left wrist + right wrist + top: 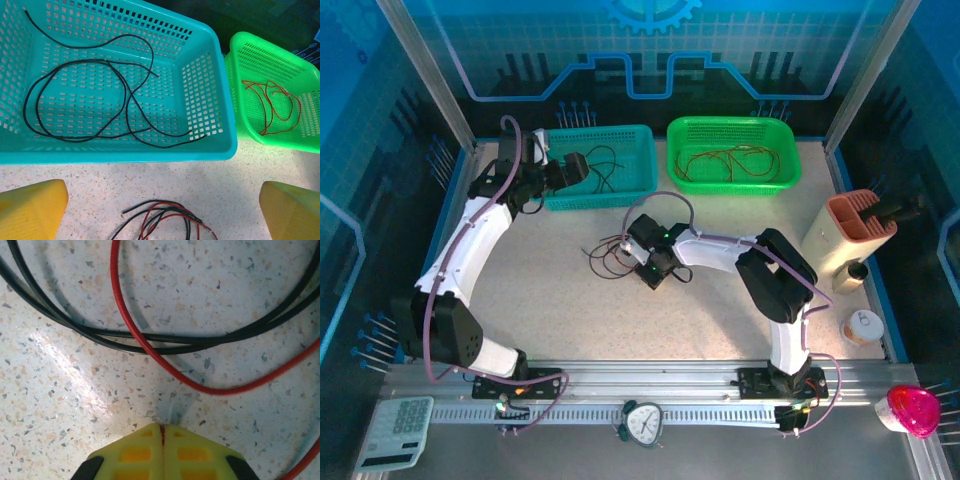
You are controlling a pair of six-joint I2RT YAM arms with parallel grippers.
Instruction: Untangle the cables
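A tangle of red and black cables lies on the table in front of the baskets, also seen in the left wrist view. My right gripper is down at the tangle's right edge. Its yellow jaws are shut, with a thin red sliver pinched between them; a red cable and black cables curve just ahead on the table. My left gripper is open, hovering high over the teal basket, which holds black cables. Red cables lie in the green basket.
The teal basket and green basket stand side by side at the back. A tan holder, a small cup and a pink object are on the right. A calculator and a clock rest on the front rail.
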